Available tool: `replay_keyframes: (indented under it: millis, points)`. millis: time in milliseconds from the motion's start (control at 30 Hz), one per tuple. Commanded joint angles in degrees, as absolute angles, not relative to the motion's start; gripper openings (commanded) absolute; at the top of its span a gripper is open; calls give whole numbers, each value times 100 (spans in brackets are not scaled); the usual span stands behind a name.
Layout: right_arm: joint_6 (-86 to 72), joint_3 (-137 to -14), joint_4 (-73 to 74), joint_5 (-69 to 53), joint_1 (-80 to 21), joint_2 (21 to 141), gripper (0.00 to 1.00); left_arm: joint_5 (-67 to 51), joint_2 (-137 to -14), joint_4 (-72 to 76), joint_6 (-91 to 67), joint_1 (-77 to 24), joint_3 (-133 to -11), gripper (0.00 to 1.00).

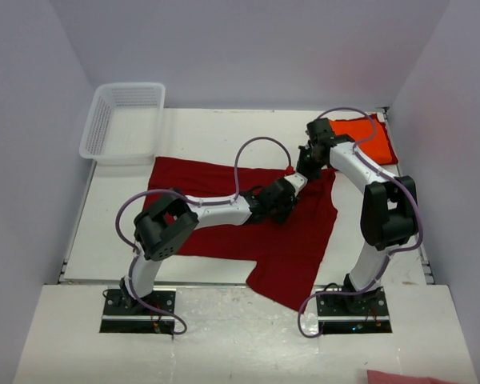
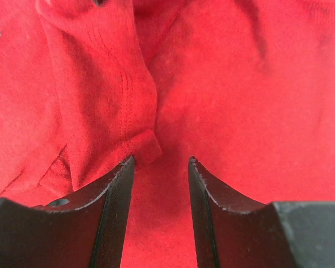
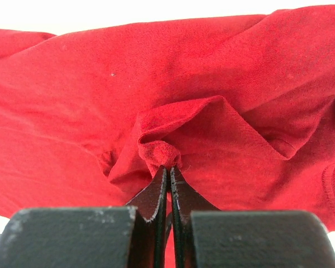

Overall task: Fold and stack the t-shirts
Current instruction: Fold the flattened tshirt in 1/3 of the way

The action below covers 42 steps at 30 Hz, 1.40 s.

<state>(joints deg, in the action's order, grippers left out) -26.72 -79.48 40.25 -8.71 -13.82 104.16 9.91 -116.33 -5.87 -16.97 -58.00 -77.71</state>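
Crimson-red soft cloth t-shirt (image 1: pixel 300 240) is pinched at a pucker by the closed right gripper (image 3: pixel 168 167); the left gripper (image 2: pixel 161 160) stands open over a hem. It sprawls mid-frame on the white counter (image 1: pixel 200 136), with the bright orange cloth t-shirt (image 1: pixel 378 132) upper right. Folding seems to be just beginning; next, the left must clamp that hem.

Robot lab, a boxed-in test cell. Plain white walls (image 1: pixel 248 48) close off a white table (image 1: pixel 208 136) on three sides. The left arm (image 1: pixel 216 210) and right arm (image 1: pixel 384 208) are bolted on metal base plates (image 1: pixel 140 308) at the near edge, with purple cables (image 1: pixel 260 142) looping in the open. The props are a basket (image 1: pixel 124 120), a red shirt (image 1: pixel 248 232) and an orange shirt (image 1: pixel 372 136).
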Motion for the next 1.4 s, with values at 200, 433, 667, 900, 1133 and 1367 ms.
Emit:
replay_keyframes:
  millis: [200,433,667,900,1133,1367]
  points:
    - [-2584,-7910,3920,-1046,-1389,10195,0,1222,-11795,-721,-1608,-5678,-7919,44]
    - [-2584,-7822,3876,-1063,-1389,10195,0,1239,-11882,-642,-1608,-5564,-7928,39]
    - [-2584,-7770,3832,-1090,-1389,10222,0,1213,-11962,-633,-1608,-5484,-7980,29]
    - [-2601,-7726,3814,-1055,-1389,10239,0,1257,-11865,-624,-1591,-5476,-7937,0]
    - [-2619,-7532,3858,-914,-1450,9950,0,1125,-11339,-650,-1661,-5484,-7559,0]
    - [-2654,-7093,3929,-554,-1652,9440,0,1055,-10688,-940,-1740,-5572,-7015,0]
